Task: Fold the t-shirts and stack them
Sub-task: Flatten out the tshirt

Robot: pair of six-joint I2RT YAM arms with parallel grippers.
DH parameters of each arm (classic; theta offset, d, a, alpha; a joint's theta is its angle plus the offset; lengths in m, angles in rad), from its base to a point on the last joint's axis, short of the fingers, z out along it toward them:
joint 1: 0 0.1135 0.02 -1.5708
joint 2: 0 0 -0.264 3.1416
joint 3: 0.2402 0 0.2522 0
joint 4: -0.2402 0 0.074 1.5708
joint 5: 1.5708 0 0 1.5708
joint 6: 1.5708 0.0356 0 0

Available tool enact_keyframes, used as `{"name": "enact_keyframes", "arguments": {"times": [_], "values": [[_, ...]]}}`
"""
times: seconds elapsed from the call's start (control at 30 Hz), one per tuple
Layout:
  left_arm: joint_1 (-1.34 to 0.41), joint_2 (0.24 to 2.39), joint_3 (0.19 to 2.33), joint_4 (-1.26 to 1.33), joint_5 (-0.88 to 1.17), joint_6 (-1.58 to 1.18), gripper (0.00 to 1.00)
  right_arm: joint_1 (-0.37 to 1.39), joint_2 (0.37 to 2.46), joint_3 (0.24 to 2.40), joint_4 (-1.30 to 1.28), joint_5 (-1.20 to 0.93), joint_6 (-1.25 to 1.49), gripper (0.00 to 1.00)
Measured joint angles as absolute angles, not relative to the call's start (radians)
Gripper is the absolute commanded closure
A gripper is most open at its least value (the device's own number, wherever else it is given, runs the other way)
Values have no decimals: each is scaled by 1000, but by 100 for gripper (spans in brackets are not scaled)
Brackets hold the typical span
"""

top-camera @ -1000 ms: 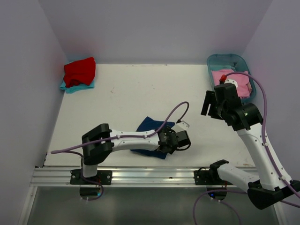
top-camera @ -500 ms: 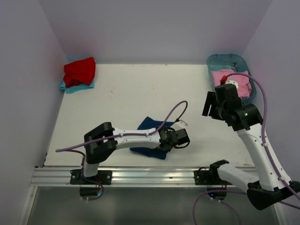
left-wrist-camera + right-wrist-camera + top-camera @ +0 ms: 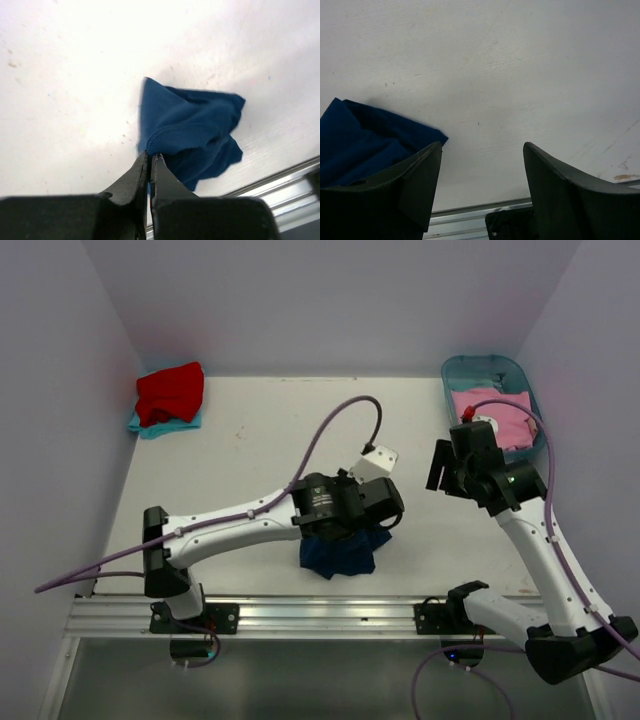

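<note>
one left gripper (image 3: 150, 156) pinches the navy t-shirt (image 3: 196, 131) by its edge.

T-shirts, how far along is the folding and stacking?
Done, it seems: a folded red cloth t-shirt lies on a teal cloth t-shirt in the far left corner. In hand: the left gripper is shut on an edge of the crumpled navy blue t-shirt. Left: folding it, plus the pink t-shirt in the teal plastic oval tub. The right gripper hangs open, empty.

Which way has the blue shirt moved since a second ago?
Yes: pinched by the left gripper, the blue shirt bunched and was lifted up.
</note>
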State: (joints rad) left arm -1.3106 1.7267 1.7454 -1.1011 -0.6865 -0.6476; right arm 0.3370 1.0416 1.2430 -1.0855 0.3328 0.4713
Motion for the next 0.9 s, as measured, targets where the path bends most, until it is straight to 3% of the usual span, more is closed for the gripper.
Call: {"name": "enact_keyframes", "arguments": {"times": [0.2,0.4,0.9], "values": [[-1299,1660,2020,-1256,-808,-601,100,335,1079,1177,-1015,270,472,32],[-1206,1658,2271,-1237,-859,-443,100,334,1095,1114,-947,186,481,36],[-1148,1599,2329,-752,-839,-93,100,336,1105,930,-728,-142,490,38]]}}
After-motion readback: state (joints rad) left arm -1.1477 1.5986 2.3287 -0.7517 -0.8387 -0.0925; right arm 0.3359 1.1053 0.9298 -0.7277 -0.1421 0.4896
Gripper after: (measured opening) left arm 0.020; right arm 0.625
